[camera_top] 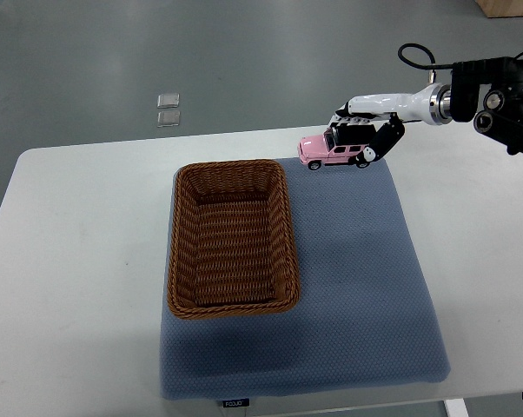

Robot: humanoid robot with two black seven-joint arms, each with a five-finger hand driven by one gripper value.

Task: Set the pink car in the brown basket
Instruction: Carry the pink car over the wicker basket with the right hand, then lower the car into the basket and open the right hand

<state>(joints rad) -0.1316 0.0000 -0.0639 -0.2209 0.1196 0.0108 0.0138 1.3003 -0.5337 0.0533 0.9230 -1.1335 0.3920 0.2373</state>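
Clearance survey, white table (79, 226).

Obstacle: brown basket (232, 239), open-topped, raised woven walls on all four sides, seated on the left part of the blue mat (366, 278). Interior unoccupied; access from above unobstructed.

Obstacle: right hand (366, 130) closed on pink car (334, 149) at the mat's far edge, beside the basket's far right corner, apart from it.

Free room: mat right of basket; bare table left, right and far side.

Off table: two small clear squares (168, 109) on the floor.

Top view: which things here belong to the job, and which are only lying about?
Job:
pink car, held by the right hand
basket, empty

Lying about:
blue mat
two clear squares on the floor
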